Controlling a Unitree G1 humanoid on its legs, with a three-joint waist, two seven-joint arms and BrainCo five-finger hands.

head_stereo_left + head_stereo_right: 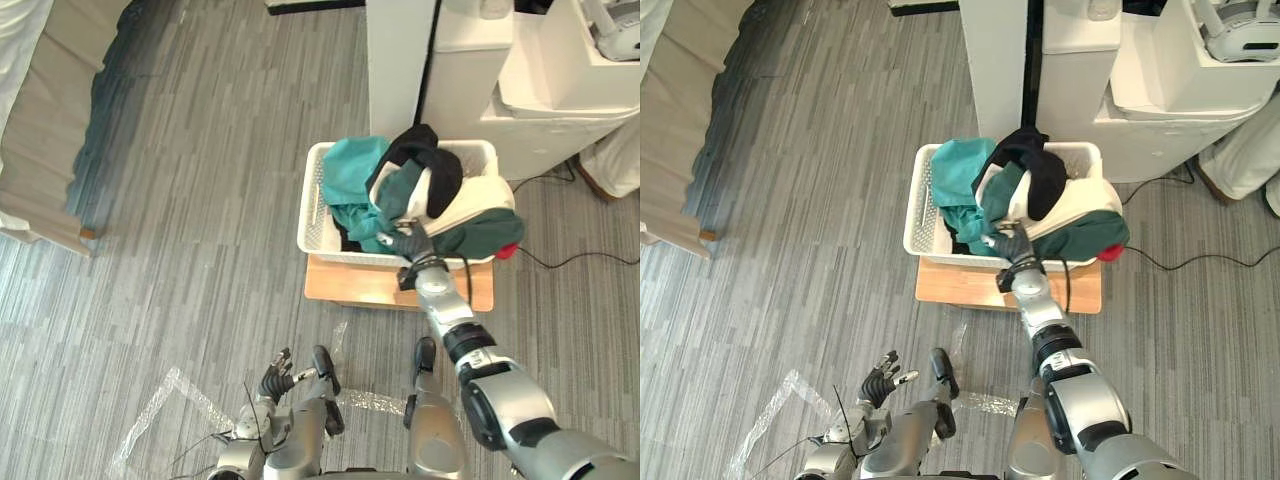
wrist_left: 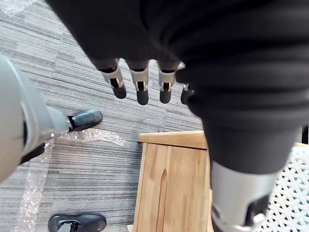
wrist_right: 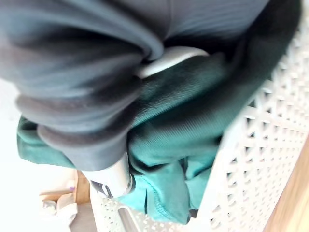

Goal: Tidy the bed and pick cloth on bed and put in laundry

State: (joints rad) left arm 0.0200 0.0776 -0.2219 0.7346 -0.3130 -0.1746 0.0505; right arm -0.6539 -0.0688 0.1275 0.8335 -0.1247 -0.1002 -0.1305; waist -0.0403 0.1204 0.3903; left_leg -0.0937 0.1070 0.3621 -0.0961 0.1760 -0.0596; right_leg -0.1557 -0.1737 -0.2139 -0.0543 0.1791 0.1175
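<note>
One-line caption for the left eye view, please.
Right hand at clothes heaped in the basket on a stool; left hand open.

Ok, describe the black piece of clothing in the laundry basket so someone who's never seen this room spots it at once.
On the grey floor before the white cabinets, a white latticed basket sits on a low wooden stand. The black cloth tops its heap, draped over a cream garment. Its neighbours are a teal cloth and a dark green cloth; it alone is black.
</note>
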